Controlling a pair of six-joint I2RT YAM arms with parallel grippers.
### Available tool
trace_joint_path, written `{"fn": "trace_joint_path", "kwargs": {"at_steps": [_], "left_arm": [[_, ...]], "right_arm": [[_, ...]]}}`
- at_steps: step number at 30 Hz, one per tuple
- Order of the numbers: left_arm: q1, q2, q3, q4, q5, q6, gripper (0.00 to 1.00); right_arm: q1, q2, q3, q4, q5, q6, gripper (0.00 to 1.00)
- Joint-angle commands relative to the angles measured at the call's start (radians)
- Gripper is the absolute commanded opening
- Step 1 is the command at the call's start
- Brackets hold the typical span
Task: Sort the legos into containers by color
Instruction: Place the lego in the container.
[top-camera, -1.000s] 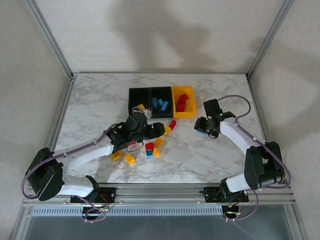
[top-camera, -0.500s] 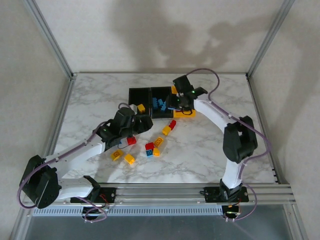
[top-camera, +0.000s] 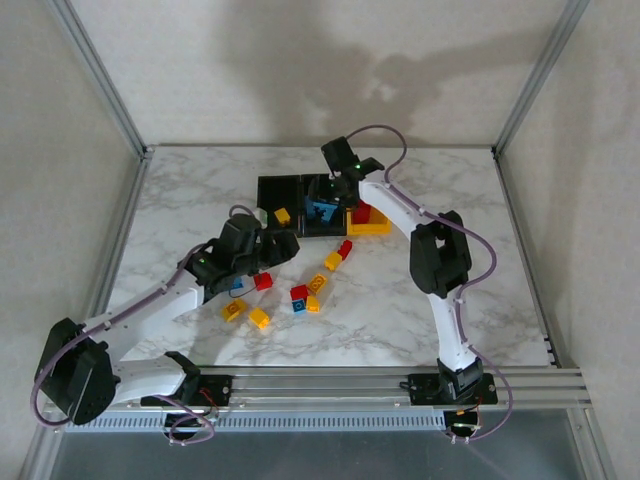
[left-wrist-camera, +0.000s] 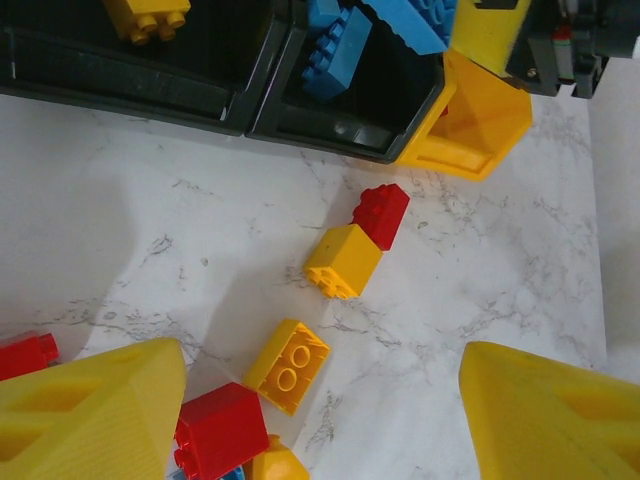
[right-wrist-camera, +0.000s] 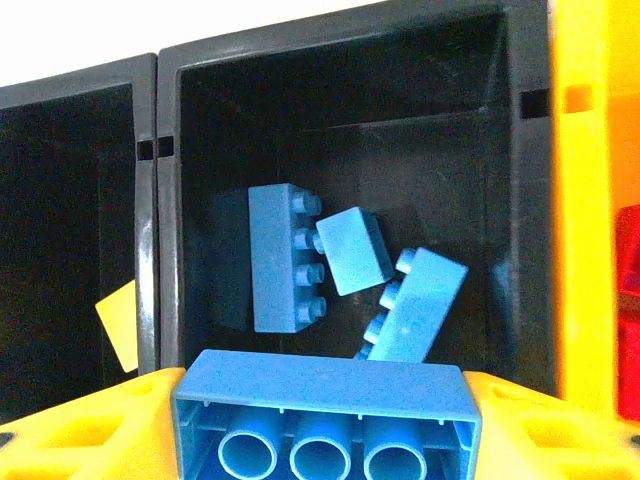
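The blue brick (right-wrist-camera: 325, 425) is clamped in the right pincer (right-wrist-camera: 322, 395) and hangs over the middle black bin (right-wrist-camera: 340, 40), where three blue bricks (right-wrist-camera: 280, 255) already lie. A second ago this pincer held it low at the right side of the surface (top-camera: 180, 200). Half a second ago it was at the yellow-orange bin (right-wrist-camera: 580, 200), and now it has come one bin to the left.

The left black bin (right-wrist-camera: 70, 95) holds one yellow brick (right-wrist-camera: 118, 320). The left pincer (left-wrist-camera: 320, 420) has drawn back to the left of the heap. Its fingers stand apart and hold nothing.

Under it loose bricks lie on the surface — a red one (left-wrist-camera: 382, 212) touching a yellow one (left-wrist-camera: 343, 260), and nearer another yellow (left-wrist-camera: 290, 365) and another red (left-wrist-camera: 222, 430). The right half of the surface is bare, and the bins stand well away from every edge.
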Motion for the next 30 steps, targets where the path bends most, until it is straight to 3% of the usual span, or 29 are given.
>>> {"fn": "trace_joint_path", "kwargs": {"at_steps": [1, 7, 19, 30], "left_arm": [[0.013, -0.03, -0.019, -0.024, 0.014, 0.006, 0.73], [0.015, -0.045, -0.026, -0.028, 0.01, 0.0, 0.73], [0.014, -0.103, -0.05, -0.068, -0.015, -0.026, 0.72], [0.014, -0.138, -0.044, -0.248, -0.116, -0.066, 0.7]], "right_arm": [[0.022, 0.023, 0.039, -0.047, -0.019, -0.011, 0.61], [0.025, 0.026, 0.04, -0.046, -0.009, -0.004, 0.73], [0.045, -0.073, 0.052, -0.065, 0.023, -0.029, 0.76], [0.088, -0.418, -0.402, 0.1, -0.018, -0.03, 0.73]]}}
